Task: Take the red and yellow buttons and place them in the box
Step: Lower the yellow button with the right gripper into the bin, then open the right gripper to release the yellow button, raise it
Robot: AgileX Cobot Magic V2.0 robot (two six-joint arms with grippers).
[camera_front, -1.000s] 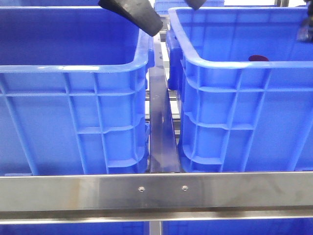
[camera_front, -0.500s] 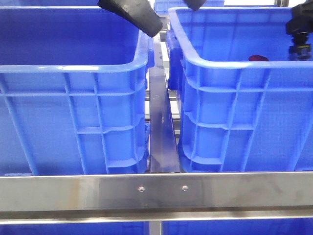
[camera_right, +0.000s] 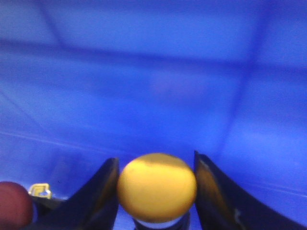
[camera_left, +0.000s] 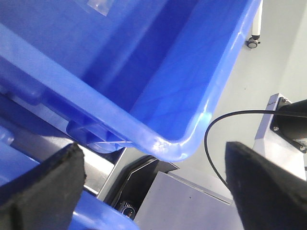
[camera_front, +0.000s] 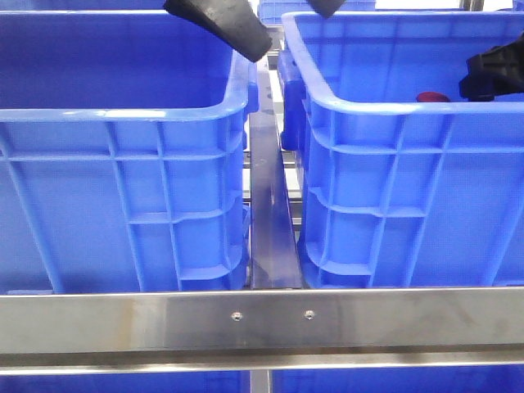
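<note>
Gripper (camera_right: 156, 191) of right arm clasps yellow button (camera_right: 157, 187) inside blue crate (camera_front: 393, 106).

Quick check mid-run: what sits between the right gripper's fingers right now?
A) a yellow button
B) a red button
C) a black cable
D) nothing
A: in the right wrist view a yellow button sits between the two fingers of the right gripper, while a red button lies off to the side.

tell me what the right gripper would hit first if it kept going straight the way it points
Probably the blue inner wall or floor of the right crate. The right gripper has a yellow button between its fingers, with only blurred blue plastic ahead; depth is unclear.
</note>
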